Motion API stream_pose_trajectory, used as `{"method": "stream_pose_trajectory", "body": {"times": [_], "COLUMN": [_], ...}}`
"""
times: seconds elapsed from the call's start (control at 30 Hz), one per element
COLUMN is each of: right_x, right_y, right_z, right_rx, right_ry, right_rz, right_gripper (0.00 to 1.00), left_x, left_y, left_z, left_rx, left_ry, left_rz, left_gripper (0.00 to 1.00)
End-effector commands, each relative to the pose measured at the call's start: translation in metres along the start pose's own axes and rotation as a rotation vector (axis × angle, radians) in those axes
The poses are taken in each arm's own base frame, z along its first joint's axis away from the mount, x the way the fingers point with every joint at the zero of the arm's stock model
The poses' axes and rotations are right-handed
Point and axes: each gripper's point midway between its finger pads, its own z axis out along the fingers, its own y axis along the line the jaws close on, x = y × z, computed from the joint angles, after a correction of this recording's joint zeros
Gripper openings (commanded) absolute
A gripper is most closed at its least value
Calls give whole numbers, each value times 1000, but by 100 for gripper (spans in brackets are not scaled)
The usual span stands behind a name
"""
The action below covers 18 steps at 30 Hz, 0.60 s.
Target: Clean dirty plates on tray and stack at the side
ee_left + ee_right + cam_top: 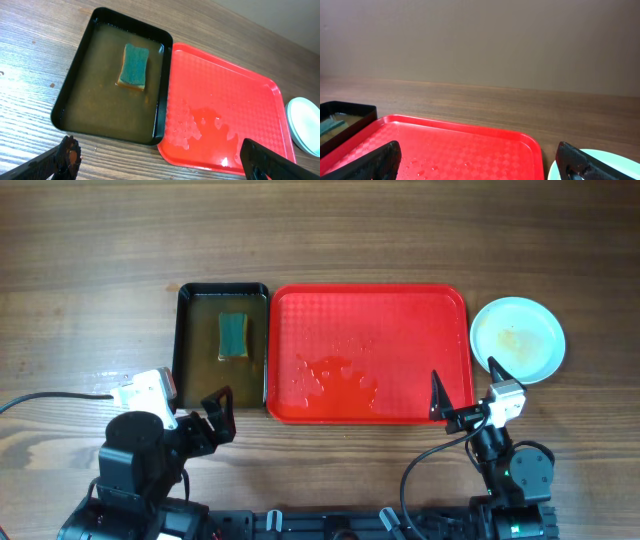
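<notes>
Hovering high at the table's near edge, both arms. Right gripper has jaws spread wide and holds nothing. The plates sit stacked just beyond its right finger, off the tray. The tray is ahead of its left finger, wet with puddles. Left gripper is also gaping and empty, with black basin and green sponge straight ahead.
</notes>
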Motion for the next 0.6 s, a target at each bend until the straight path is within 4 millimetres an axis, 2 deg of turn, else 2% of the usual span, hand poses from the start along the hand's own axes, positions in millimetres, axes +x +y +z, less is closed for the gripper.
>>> {"method": "stream_pose_trajectory", "body": {"times": [0.0,0.3,0.37,0.47,0.57], "right_x": [-2,-2,-2,-2,-2], "right_y": [2,2,2,2,2], "right_z": [0,0,0,0,0], "right_rx": [-16,-16,-16,-16,-16], "right_ry": [-11,-11,-11,-11,-11], "right_rz": [-21,-21,-20,-21,-21], "right_gripper": [100,100,100,100,99], "left_x": [2,2,10,6,7], "left_y": [-1,-1,7,17,20], "left_z": [1,1,-1,3,20], "left_rx": [6,6,-22,-20,69], "left_ry": [5,5,30,-62,-218], "left_rz": [5,5,0,-12,36], "left_gripper": [100,100,100,100,100]}}
